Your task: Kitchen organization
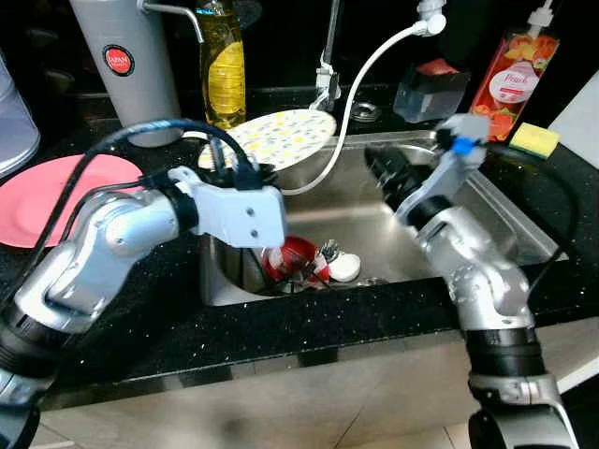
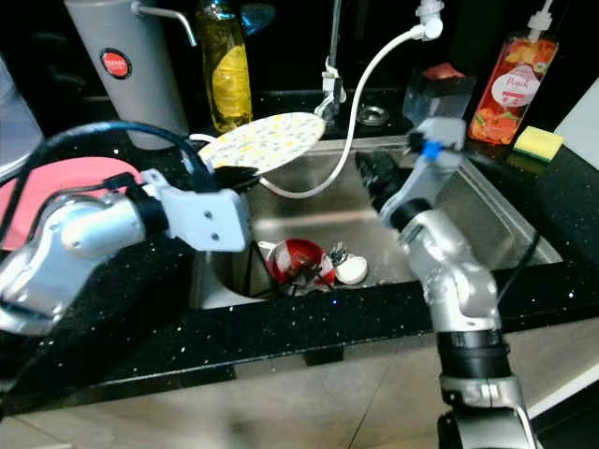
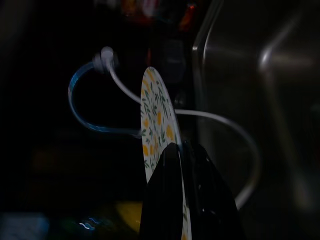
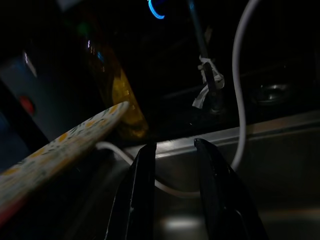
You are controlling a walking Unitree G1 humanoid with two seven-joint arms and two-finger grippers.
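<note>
Plate [image 1: 281,137] with a yellow flower print hangs tilted over the back left corner of the steel sink [image 1: 505,217], its near rim pinched between the closed fingers of the left gripper [image 3: 182,150]. A white hose [image 1: 360,79] curves down past the plate into the basin. On the sink floor lie a red bowl [image 1: 298,255], a small white piece [image 1: 344,268] and some cutlery. The right gripper [image 4: 175,147] hovers above the basin with its fingers slightly parted, holding nothing. On the black bench [image 1: 140,327], a pink plate [image 1: 51,196] lies at the left; a grey canister [image 1: 126,65] and an oil bottle [image 1: 223,70] stand behind, a soap bottle [image 1: 517,79] and yellow sponge [image 1: 534,138] at the right.
</note>
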